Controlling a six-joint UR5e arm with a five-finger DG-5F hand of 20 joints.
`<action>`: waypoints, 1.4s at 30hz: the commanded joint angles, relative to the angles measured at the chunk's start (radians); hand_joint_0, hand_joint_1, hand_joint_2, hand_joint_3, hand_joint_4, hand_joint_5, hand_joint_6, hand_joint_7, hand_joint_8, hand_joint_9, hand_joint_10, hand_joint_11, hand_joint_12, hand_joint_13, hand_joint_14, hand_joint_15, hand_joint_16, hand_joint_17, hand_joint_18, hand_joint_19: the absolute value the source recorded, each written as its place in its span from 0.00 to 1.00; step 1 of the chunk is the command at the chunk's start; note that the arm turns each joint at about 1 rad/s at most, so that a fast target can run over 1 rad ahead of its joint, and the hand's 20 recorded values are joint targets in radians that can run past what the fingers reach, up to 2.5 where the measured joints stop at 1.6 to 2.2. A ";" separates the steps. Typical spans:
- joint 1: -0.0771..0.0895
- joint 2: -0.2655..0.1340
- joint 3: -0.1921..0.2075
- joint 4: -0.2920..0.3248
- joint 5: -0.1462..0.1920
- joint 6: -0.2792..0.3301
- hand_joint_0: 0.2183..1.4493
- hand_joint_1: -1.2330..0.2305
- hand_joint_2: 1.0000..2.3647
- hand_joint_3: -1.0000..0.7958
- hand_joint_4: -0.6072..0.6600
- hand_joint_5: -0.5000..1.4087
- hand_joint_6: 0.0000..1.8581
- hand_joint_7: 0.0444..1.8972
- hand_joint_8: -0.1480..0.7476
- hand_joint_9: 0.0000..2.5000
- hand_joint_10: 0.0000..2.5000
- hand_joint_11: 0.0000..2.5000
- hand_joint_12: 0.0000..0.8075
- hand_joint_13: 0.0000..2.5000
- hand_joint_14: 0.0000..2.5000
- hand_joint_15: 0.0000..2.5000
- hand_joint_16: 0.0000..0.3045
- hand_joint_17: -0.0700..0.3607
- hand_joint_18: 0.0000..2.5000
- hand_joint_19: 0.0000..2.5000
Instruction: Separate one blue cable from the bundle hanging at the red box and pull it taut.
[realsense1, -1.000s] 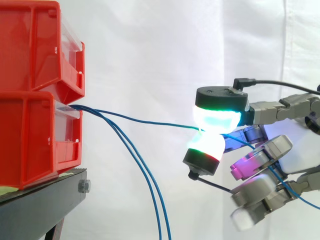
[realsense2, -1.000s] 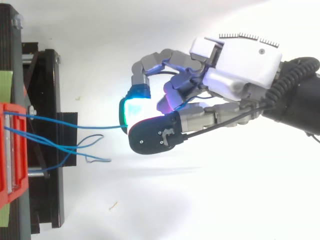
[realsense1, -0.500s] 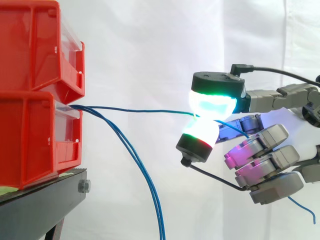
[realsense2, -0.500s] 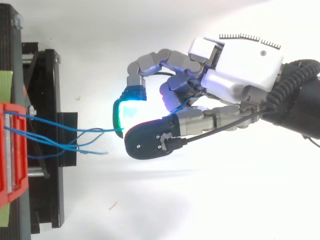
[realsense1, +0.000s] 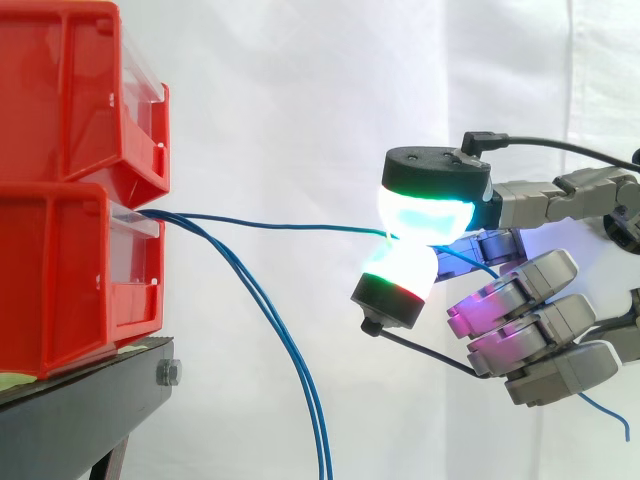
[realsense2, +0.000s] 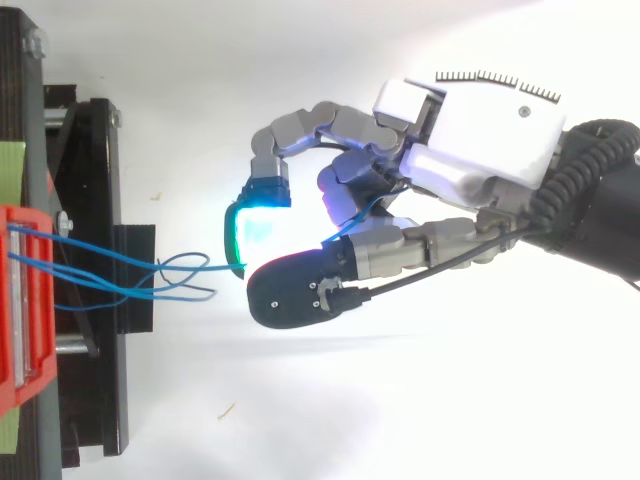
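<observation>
Blue cable (realsense1: 290, 226) is pinched between two glowing pads (realsense1: 425, 215) of the hand (realsense2: 470, 130). The other fingers (realsense1: 540, 330) are curled below.

From the pinch it runs nearly level, with a slight sag, to the lower red box (realsense1: 70, 270). Its free tail drops on the hand's far side from the red box.

The remaining bundle (realsense1: 317, 440) hangs nearer the red box, apart from the hand.

Judgement: hold the pinch firm and draw straight away from the red box, along the cable's line, until the sag goes. No jerk, or it may slip.
</observation>
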 joint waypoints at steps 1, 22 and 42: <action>0.000 0.000 0.000 0.002 -0.001 -0.008 0.40 0.33 0.02 0.53 0.29 0.17 0.51 0.66 0.49 0.31 1.00 0.42 0.43 0.28 1.00 0.51 0.11 0.33 0.52 0.87; 0.000 0.000 0.000 0.002 0.000 -0.010 0.40 0.33 0.02 0.54 0.28 0.17 0.51 0.68 0.49 0.33 1.00 0.44 0.42 0.28 1.00 0.51 0.11 0.33 0.52 0.87; 0.000 0.000 0.000 0.002 0.000 -0.010 0.39 0.32 0.02 0.54 0.30 0.17 0.50 0.67 0.50 0.35 0.96 0.43 0.42 0.31 1.00 0.49 0.11 0.33 0.53 0.86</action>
